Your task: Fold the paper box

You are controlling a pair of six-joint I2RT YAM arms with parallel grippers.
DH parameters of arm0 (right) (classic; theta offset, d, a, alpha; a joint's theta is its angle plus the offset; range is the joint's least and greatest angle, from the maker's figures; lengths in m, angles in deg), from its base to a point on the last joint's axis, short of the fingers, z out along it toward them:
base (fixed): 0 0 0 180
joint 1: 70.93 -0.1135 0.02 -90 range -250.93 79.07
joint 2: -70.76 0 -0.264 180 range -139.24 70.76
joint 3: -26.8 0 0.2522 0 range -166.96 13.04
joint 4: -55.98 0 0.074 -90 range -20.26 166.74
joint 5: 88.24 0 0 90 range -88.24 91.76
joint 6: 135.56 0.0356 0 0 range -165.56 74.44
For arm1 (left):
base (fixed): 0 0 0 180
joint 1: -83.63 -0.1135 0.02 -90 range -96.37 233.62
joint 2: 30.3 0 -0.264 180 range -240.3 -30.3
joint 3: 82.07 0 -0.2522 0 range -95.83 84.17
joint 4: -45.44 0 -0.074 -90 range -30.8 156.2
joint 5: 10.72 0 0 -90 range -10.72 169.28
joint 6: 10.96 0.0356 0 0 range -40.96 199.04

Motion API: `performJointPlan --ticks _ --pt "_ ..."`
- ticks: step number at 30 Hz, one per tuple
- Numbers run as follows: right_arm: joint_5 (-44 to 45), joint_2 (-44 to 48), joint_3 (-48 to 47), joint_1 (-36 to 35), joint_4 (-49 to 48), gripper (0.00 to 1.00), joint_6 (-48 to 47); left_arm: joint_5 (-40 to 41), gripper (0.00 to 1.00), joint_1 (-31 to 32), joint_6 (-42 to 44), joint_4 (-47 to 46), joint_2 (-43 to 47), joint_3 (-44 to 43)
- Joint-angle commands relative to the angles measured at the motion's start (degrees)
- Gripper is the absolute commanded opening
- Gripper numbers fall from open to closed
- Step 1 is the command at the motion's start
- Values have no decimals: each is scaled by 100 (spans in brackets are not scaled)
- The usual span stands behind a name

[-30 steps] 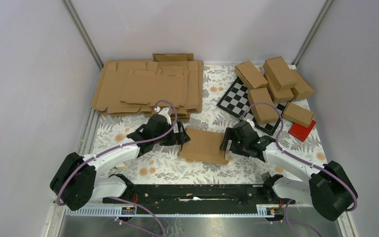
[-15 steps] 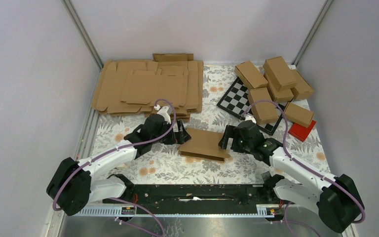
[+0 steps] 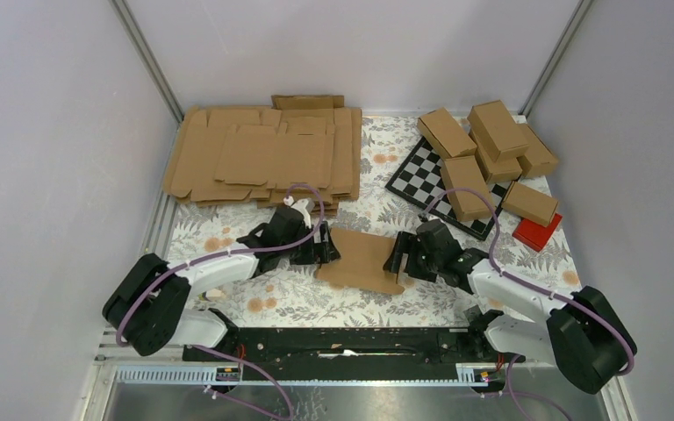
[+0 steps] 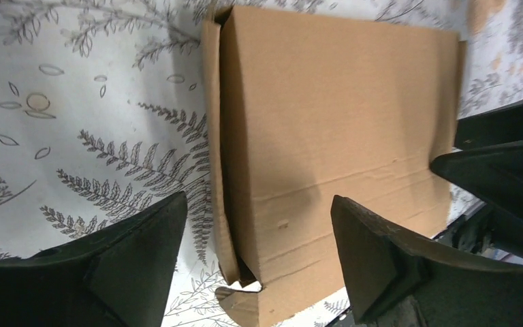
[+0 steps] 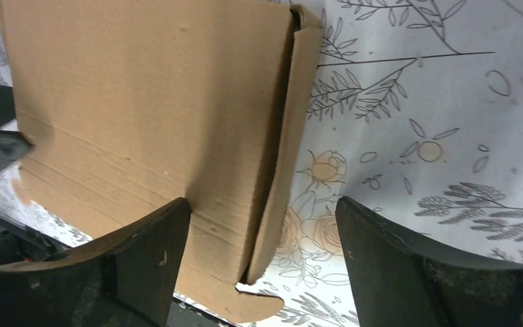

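The paper box [image 3: 362, 260] is a partly folded brown cardboard piece lying on the floral mat between my arms. My left gripper [image 3: 325, 248] is open at its left end. In the left wrist view the box [image 4: 327, 136] shows a side flap standing up along its left edge, and the left gripper [image 4: 259, 225] straddles that edge. My right gripper [image 3: 397, 256] is open at the right end. In the right wrist view the box [image 5: 150, 116] has its right side flap raised, and the right gripper [image 5: 262, 228] straddles it.
A thick pile of flat cardboard blanks [image 3: 263, 158] lies at the back left. Several finished brown cartons [image 3: 487, 153] sit at the back right on a checkerboard [image 3: 421, 175], beside a red block [image 3: 537, 232]. Grey walls close in both sides.
Both grippers have shifted slightly along the box's ends, and the box lies about where it was. Both stay open.
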Motion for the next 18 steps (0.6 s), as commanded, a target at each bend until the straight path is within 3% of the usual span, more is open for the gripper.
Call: performJointPlan --ticks 1,10,15,18 --pt "-169 -201 59 -50 -253 82 119 -15 80 62 -133 -289 -231 128" --pt "-123 -183 -84 -51 -255 48 14 -115 22 272 -11 -561 -422 173" --pt "-486 -474 -278 -55 -333 33 -117 229 17 826 273 -247 -769 -280" --pt "-579 -590 -359 -54 -319 30 -213 391 16 1143 489 -17 -1028 -657"
